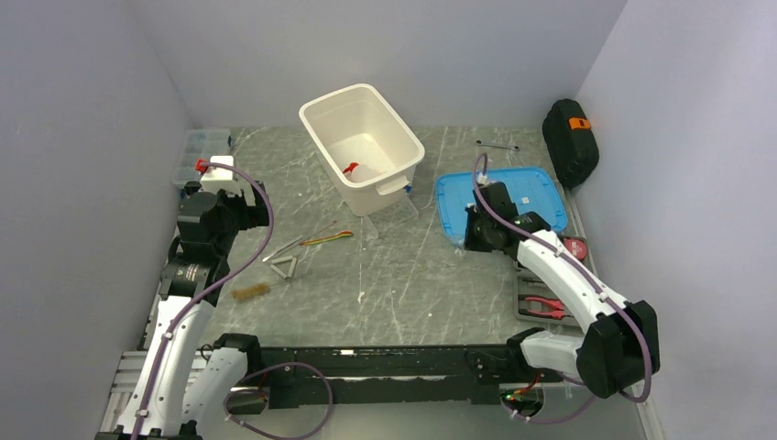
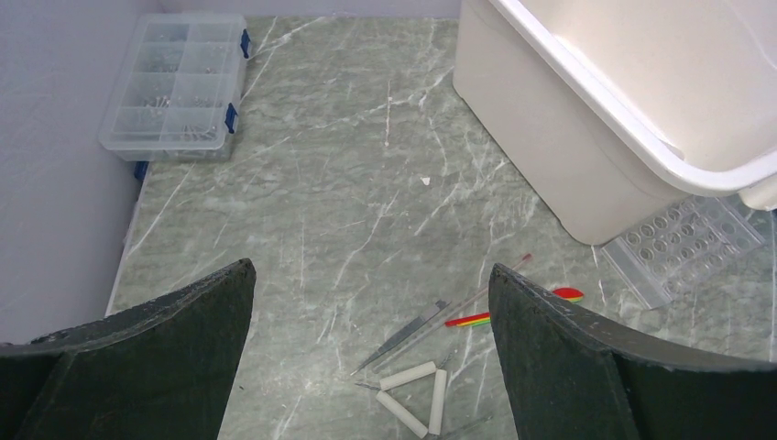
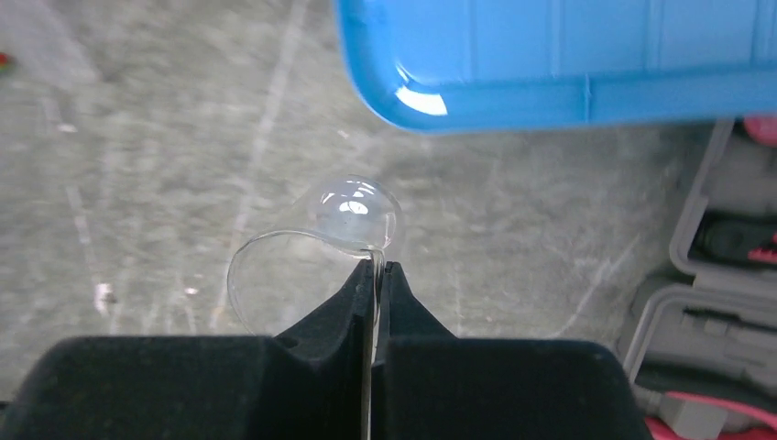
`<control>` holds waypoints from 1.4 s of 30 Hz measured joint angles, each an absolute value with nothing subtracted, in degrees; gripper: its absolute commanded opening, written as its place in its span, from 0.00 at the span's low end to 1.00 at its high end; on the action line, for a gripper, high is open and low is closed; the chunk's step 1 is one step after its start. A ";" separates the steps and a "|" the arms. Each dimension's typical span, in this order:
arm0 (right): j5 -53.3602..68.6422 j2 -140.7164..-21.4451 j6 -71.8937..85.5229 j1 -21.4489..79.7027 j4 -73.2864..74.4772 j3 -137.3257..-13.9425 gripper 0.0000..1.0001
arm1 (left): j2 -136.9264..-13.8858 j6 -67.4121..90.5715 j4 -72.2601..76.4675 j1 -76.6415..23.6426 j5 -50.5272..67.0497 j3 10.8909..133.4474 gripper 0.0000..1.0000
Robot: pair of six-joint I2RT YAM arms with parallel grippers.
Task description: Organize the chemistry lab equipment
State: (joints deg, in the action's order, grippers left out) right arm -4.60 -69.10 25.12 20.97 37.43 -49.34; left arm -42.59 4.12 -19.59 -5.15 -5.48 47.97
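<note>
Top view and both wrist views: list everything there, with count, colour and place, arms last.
tub: one, white, far centre
red-nozzled item: one, inside the tub
lid: one, blue, right of the tub
tube rack: one, clear, at the tub's near side
triangle: one, white-sleeved, left of centre
tongs: one, metal, beside the triangle
striped stick: one, red-yellow-green, beside the tongs
wire brush: one, brown, near left
organizer box: one, clear, far left corner
case: one, black, far right corner
tool tray: one, grey, near right, red-handled pliers inside
beaker: one, clear, in the right gripper
left gripper: open, empty
right gripper: shut on the beaker
</note>
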 measured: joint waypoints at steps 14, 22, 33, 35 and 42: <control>-0.91 -80.53 20.75 22.61 33.32 -77.91 0.00 | -42.19 4.10 -19.57 -5.72 -5.21 47.94 0.99; 1.72 -94.70 18.11 22.72 31.97 -97.65 0.00 | -41.69 3.90 -19.35 -5.91 -5.13 47.64 0.99; 0.38 -115.59 13.76 24.75 38.26 -120.88 0.00 | -41.69 3.81 -19.33 -6.85 -4.36 47.48 0.99; -1.21 -119.35 12.53 25.89 40.25 -125.34 0.00 | -41.69 3.79 -19.33 -6.92 -4.36 47.48 0.99; -3.07 -126.69 10.59 27.81 45.23 -132.46 0.00 | -41.69 3.68 -19.33 -7.16 -4.36 47.48 0.99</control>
State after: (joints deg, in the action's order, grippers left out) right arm -3.07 -126.69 10.59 27.81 45.23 -132.46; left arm -41.69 3.68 -19.33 -7.16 -4.36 47.48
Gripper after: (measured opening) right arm 0.030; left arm 0.989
